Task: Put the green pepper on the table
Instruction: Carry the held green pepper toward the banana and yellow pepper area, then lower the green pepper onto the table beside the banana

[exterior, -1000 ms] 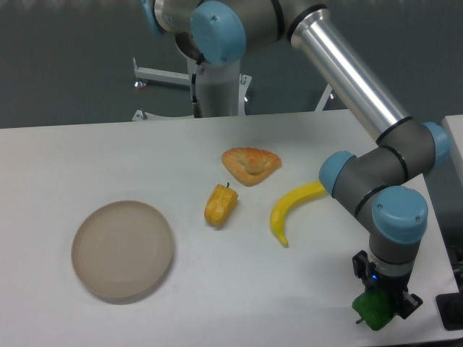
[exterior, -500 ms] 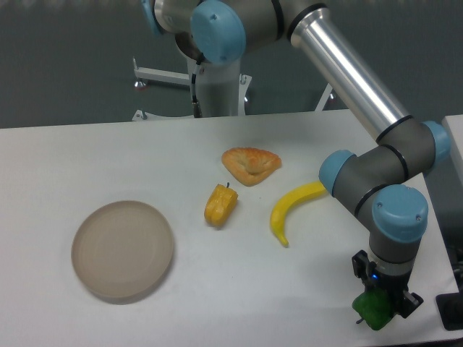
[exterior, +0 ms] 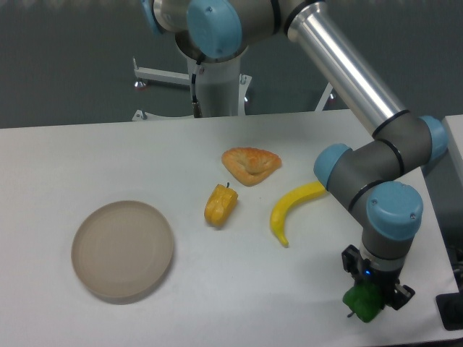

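The green pepper [exterior: 364, 303] is small, glossy and bright green, at the front right of the white table [exterior: 239, 303]. My gripper [exterior: 369, 298] points straight down and is shut on the green pepper, close to the table's front right edge. I cannot tell whether the pepper touches the tabletop. The gripper's fingers are partly hidden by the pepper.
A yellow banana [exterior: 291, 207] lies just behind and left of the gripper. A yellow-orange pepper [exterior: 220, 205] and a pastry [exterior: 250, 164] lie mid-table. A round beige plate [exterior: 123, 249] sits at the front left. A dark object [exterior: 451, 312] is beyond the table's right edge.
The gripper with the green pepper has shifted a little to the left and slightly away from the front edge. Nothing else has moved.
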`<state>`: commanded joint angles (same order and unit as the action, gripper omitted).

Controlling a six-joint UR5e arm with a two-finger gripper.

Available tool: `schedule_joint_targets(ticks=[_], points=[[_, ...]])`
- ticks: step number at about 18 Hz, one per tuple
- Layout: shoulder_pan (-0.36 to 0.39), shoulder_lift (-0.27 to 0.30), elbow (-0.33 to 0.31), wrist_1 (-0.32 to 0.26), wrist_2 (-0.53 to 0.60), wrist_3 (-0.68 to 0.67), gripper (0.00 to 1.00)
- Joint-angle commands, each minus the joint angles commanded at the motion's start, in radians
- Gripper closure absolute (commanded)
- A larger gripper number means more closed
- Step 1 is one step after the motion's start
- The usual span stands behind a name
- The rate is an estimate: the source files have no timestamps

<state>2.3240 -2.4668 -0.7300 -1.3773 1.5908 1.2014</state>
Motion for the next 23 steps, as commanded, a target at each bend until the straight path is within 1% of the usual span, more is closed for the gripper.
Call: schedule_joint_targets(ticks=[2, 3, 4, 7, 9, 12, 13, 15, 18, 19, 20, 21, 23], points=[[-0.017, 0.044, -0.054, -0.029, -0.021, -0.057, 0.68], [-0.023, 0.075, -0.096, -0.034, -0.035, -0.092, 0.68], [-0.023, 0.106, -0.145, -0.029, -0.063, -0.126, 0.68], [-0.025, 0.163, -0.227, -0.023, -0.161, -0.235, 0.68], [-0.044, 0.167, -0.243, -0.019, -0.176, -0.320, 0.68], [-0.080, 0.149, -0.246, -0.011, -0.173, -0.428, 0.67], [-0.089, 0.138, -0.246, 0.003, -0.176, -0.478, 0.68], [-0.091, 0.138, -0.262, 0.070, -0.178, -0.574, 0.67], [-0.095, 0.141, -0.327, 0.197, -0.175, -0.602, 0.65], [-0.098, 0.147, -0.348, 0.225, -0.175, -0.602, 0.65], [-0.100, 0.150, -0.362, 0.240, -0.175, -0.597, 0.65], [-0.100, 0.152, -0.368, 0.244, -0.175, -0.594, 0.65], [-0.100, 0.150, -0.368, 0.251, -0.175, -0.583, 0.65]])
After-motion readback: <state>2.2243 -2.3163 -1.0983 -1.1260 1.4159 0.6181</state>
